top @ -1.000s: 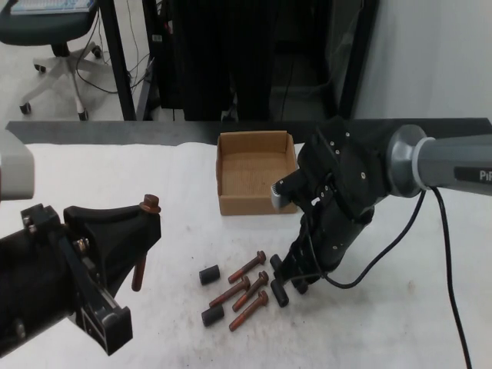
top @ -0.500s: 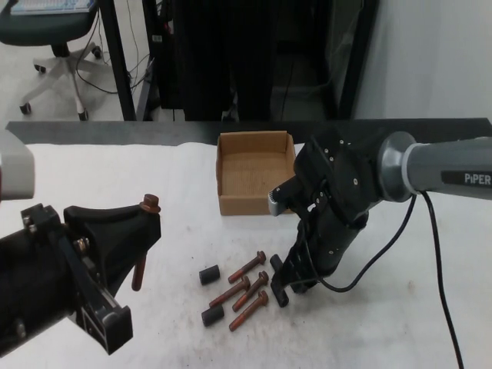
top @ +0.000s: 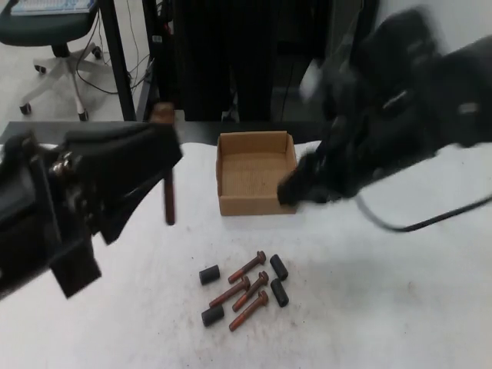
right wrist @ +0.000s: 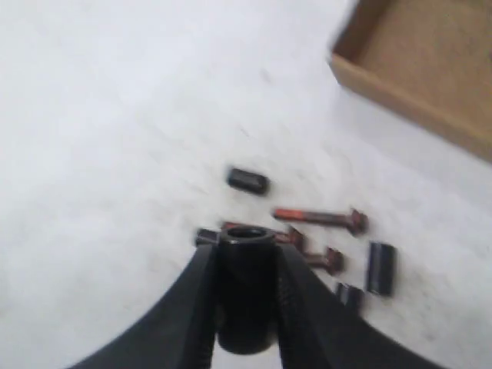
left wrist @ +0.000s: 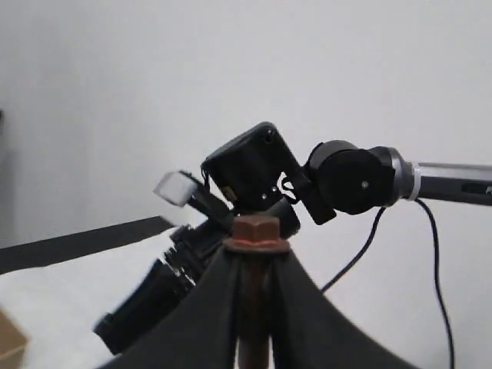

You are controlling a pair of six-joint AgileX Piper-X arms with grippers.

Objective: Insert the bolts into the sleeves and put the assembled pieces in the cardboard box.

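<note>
Left gripper [left wrist: 257, 265]: fingers closed on a bolt [left wrist: 260, 231] just under its hexagonal head, shank hanging down; it is held above the left side of the bench [top: 384, 307].
Right gripper [right wrist: 247, 254]: fingers clamped on the sides of a black sleeve [right wrist: 246, 300] with its open bore facing the wrist camera; it is held in the air over the right half of the bench, beside the box's right wall.
Cardboard box [top: 257, 204]: open, nothing inside, at the middle of the bench near its far edge.
Loose bolts [top: 247, 267]: four, rusty, lying close together nearly parallel, between the box and the bench's near edge.
Loose sleeves [top: 209, 274]: four, short and black; two lie at the left of the bolt cluster, two at its right, just beside the bolts.
</note>
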